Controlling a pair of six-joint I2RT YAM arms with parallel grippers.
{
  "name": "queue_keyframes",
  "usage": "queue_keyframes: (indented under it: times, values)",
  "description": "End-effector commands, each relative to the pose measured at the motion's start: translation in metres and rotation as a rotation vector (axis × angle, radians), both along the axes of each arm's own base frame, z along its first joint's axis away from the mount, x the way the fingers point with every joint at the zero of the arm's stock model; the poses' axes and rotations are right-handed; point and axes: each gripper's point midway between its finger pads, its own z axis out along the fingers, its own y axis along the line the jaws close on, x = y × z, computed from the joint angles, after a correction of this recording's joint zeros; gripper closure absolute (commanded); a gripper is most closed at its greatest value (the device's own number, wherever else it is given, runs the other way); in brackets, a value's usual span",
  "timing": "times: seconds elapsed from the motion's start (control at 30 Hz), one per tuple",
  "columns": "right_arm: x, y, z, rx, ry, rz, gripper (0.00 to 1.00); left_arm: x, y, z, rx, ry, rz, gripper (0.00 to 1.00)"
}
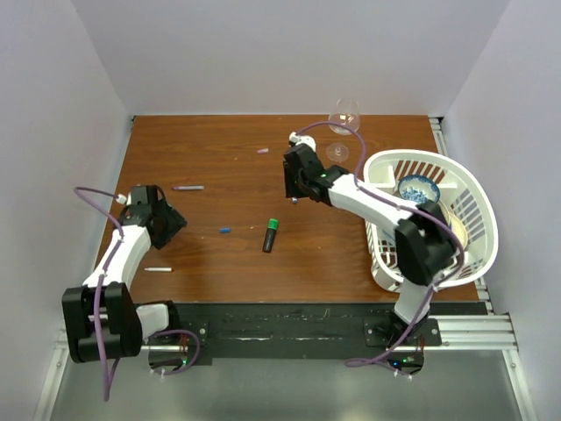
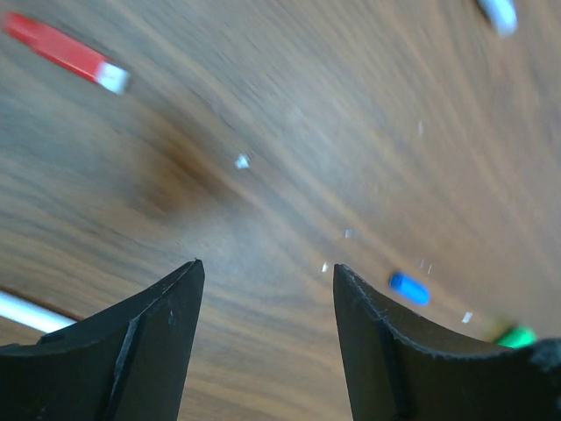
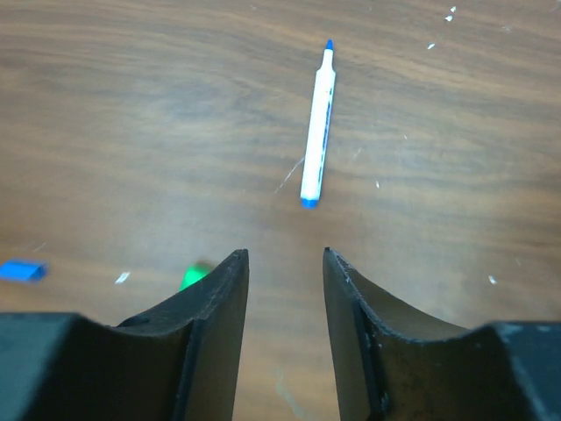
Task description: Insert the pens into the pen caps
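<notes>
In the top view a black marker (image 1: 269, 239) with a green cap (image 1: 273, 224) lies mid-table, with a blue cap (image 1: 225, 230) to its left. Also on the table are a thin grey pen (image 1: 188, 188), a pale pink cap (image 1: 261, 151) and a white pen (image 1: 158, 269). My left gripper (image 1: 171, 221) is open over bare wood; its own view (image 2: 267, 266) shows the blue cap (image 2: 409, 288) to the right of its fingers. My right gripper (image 1: 294, 193) is open and empty (image 3: 285, 252). A white pen with a blue tip (image 3: 316, 127) lies ahead of it.
A white basket (image 1: 473, 189) holding a blue-patterned bowl (image 1: 419, 188) stands at the right edge. A wine glass (image 1: 344, 118) stands at the back, close behind the right arm. A red-and-white piece (image 2: 66, 53) lies far left in the left wrist view. White walls enclose the table.
</notes>
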Motion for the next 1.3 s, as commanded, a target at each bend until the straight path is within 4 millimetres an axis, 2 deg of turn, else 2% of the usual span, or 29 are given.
queue_keyframes:
  times: [0.0,0.03,0.07,0.1,0.13,0.17,0.43,0.8,1.03,1.27]
  values:
    - [0.038,0.003,-0.01,-0.046,-0.035,-0.073,0.58,0.014,-0.017,0.025,0.008,-0.173,-0.202,0.35]
    - [0.041,0.004,-0.017,-0.06,-0.025,-0.076,0.59,0.015,-0.022,0.029,0.001,-0.203,-0.233,0.35]
    - [0.047,0.006,-0.029,-0.078,-0.005,-0.078,0.59,0.022,-0.035,0.041,-0.029,-0.273,-0.296,0.35]
    - [0.049,0.006,-0.036,-0.09,0.008,-0.078,0.6,0.023,-0.038,0.051,-0.022,-0.321,-0.328,0.35]
    - [0.051,0.006,-0.047,-0.113,0.023,-0.079,0.61,0.022,-0.041,0.053,-0.025,-0.337,-0.342,0.35]
    - [0.055,0.007,-0.047,-0.123,0.016,-0.076,0.62,0.02,-0.041,0.058,-0.019,-0.356,-0.342,0.35]
    - [0.069,-0.004,-0.071,-0.202,0.037,-0.073,0.66,0.019,-0.047,0.058,-0.034,-0.366,-0.363,0.34]
    - [0.054,-0.008,-0.104,-0.231,0.112,-0.04,0.75,0.019,-0.055,0.06,-0.047,-0.383,-0.411,0.34]
    - [0.042,-0.017,-0.116,-0.274,0.146,-0.027,0.78,0.022,-0.058,0.067,-0.062,-0.39,-0.433,0.34]
    - [0.024,-0.021,-0.131,-0.297,0.203,0.016,0.83,0.023,-0.085,0.076,-0.111,-0.405,-0.509,0.33]
